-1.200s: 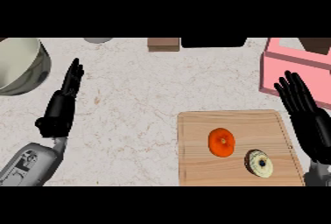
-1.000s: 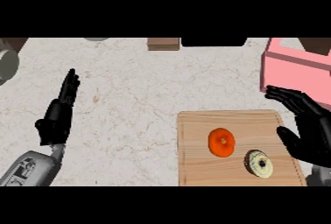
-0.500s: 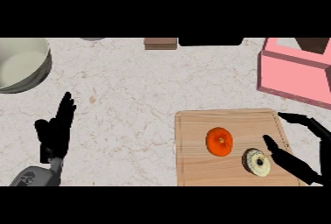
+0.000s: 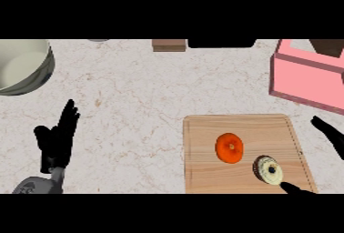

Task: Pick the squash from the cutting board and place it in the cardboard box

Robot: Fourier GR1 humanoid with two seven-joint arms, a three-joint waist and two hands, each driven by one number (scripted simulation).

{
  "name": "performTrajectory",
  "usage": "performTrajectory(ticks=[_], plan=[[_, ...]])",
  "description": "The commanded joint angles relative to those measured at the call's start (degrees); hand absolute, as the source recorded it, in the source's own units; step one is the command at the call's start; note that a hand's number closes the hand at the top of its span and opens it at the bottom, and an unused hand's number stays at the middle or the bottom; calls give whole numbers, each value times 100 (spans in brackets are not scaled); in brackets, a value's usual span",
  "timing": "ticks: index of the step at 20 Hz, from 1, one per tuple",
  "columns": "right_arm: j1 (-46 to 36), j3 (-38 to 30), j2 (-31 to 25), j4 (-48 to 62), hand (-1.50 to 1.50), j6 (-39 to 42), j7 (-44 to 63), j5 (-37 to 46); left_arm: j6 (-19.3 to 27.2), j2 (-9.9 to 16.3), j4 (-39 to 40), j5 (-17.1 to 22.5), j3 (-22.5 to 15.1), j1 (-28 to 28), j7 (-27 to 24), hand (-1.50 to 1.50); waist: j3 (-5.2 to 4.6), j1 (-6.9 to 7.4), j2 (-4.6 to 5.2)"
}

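While your right robot hand point(image 4: 331, 134) hangs spread at the cutting board's point(image 4: 201, 150) right edge, the squash point(image 4: 229, 147) sits ungrasped mid-board; pick and boxing remain. Left robot hand point(image 4: 59, 139) rests open.

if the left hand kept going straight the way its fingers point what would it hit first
Probably nothing close: the left hand points up the view and slightly right, over bare counter. The grey pot lies left of that line. Height above the counter is unclear.

Open counter point(image 4: 134, 91) mid-frame; pot point(image 4: 23, 66) blocks upper left, pink box point(image 4: 306, 82) upper right, cutting board point(image 4: 245, 152) lower right.
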Motion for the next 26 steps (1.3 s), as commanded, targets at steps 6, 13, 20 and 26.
performTrajectory(ticks=[6, 13, 20, 26], plan=[[-1055, 638, -335, -987, -150, 2079, 2782, 11, -226, -63, 286, -71, 183, -387, 179, 0, -2, 76, 26], [-2430, 1674, 444, -13, -150, 2690, 4107, 413, -23, -293, -82, -353, 142, -77, 183, 0, 5, 125, 18], [-2227, 1989, 844, -181, -150, 3228, 5010, 457, -263, -233, 33, -405, 342, -111, 160, 0, 6, 54, 2], [-2769, 2361, 1591, 413, -150, 3167, 5332, 843, -283, -479, 343, -563, 436, -129, -61, 0, 3, 46, 9]])
